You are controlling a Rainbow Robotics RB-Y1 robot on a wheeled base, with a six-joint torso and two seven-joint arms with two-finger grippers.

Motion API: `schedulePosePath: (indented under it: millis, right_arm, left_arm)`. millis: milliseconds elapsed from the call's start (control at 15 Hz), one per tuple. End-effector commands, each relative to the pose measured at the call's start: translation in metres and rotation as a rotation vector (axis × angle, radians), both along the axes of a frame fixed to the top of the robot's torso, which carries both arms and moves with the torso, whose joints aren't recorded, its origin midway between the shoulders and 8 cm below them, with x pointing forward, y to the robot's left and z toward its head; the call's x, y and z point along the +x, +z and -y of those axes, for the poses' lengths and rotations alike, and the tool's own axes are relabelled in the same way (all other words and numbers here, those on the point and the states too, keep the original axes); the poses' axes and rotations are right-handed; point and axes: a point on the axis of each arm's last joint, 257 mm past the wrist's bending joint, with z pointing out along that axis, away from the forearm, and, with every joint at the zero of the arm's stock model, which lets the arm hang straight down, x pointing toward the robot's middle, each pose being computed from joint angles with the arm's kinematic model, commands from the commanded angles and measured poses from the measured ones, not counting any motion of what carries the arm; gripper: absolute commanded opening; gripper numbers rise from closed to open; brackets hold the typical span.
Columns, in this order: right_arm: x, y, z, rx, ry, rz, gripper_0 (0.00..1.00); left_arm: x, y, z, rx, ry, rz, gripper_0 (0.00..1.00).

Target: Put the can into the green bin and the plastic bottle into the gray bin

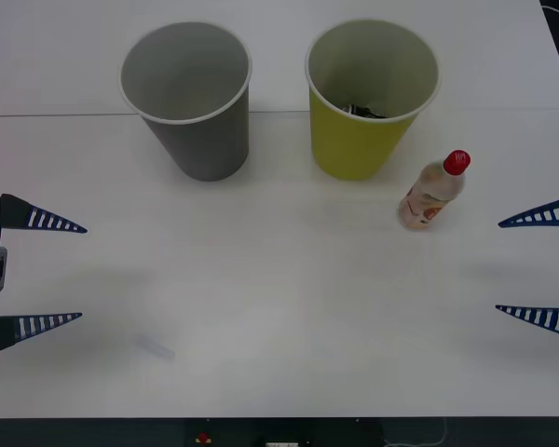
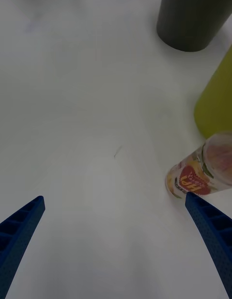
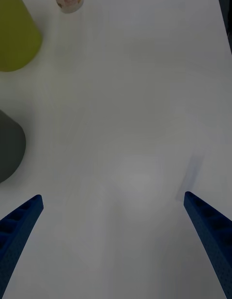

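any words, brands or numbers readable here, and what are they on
Only a few letters can be made out.
plastic bottle: its red and white label carries large yellow lettering that looks like "HP".
green bin: no text.
gray bin: no text.
left gripper: small characters on its mount, not clear enough to read.
right gripper: no markings.

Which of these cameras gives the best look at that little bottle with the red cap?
The front view: the plastic bottle stands whole there, red cap to base, right of the green bin. The right wrist view gives its label close up; the left wrist view just its lower part, far off.
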Motion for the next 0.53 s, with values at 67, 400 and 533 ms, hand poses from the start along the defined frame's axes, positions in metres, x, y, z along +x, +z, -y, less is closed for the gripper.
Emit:
schedulePosePath:
  millis: [67,400,533]
  right_arm:
    - [0.004,-0.001,0.006,0.078,-0.042,-0.011,1.0]
    - [0.006,-0.013,0.016,0.22,-0.173,-0.026,1.0]
    - [0.007,-0.022,0.018,0.279,-0.242,-0.03,1.0]
  left_arm:
    - [0.0,0.0,0.0,0.0,0.0,0.0,1.0]
    - [0.0,0.0,0.0,0.0,0.0,0.0,1.0]
    - [0.0,0.0,0.0,0.0,0.0,0.0,1.0]
